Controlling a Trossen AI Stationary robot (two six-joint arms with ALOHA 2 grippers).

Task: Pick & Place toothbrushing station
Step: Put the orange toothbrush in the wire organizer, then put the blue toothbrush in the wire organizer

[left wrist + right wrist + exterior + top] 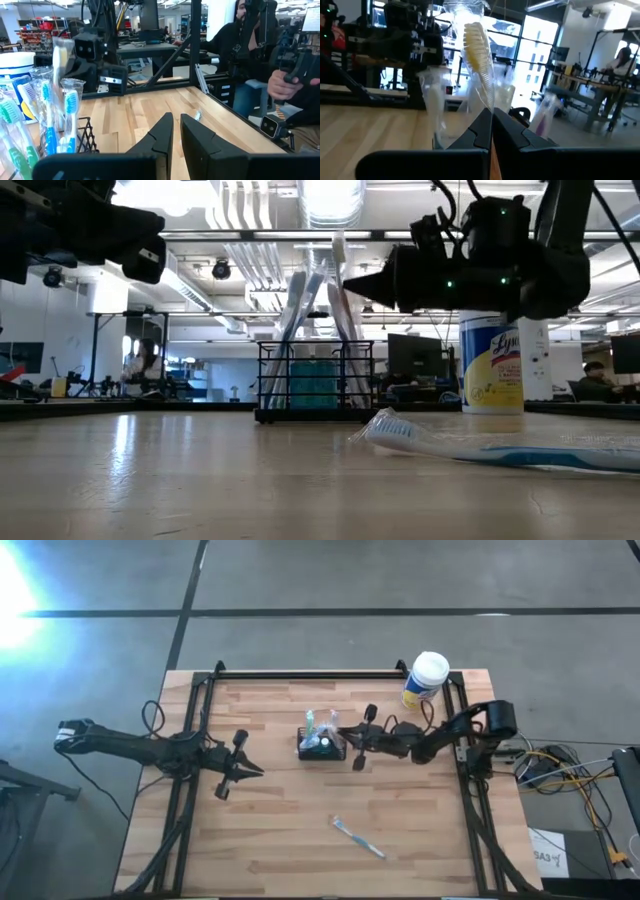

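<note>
The black wire-mesh caddy (322,749) stands on the table's middle, a little toward the far edge, with several wrapped toothbrushes upright in it; it also shows in the low view (315,380). My right gripper (340,732) reaches level from the table's right, just above the caddy, and is shut on one wrapped toothbrush (476,55). My left gripper (255,769) is shut and empty, left of the caddy and nearer the front edge. Another wrapped toothbrush (358,838) lies flat on the table near the front edge. My right gripper pinches the wrapped toothbrush between its two fingertips, on the shaft below the yellowish bristle head (487,102). The fingers come level from the table's right and lie across the brush. The brush stands nearly upright, head up, its lower part inside the caddy (345,340).
A yellow canister with a white lid (425,680) stands at the table's far right corner. A black frame rail (300,674) runs along the far edge. A person in dark clothes (260,55) sits beyond the table's front edge.
</note>
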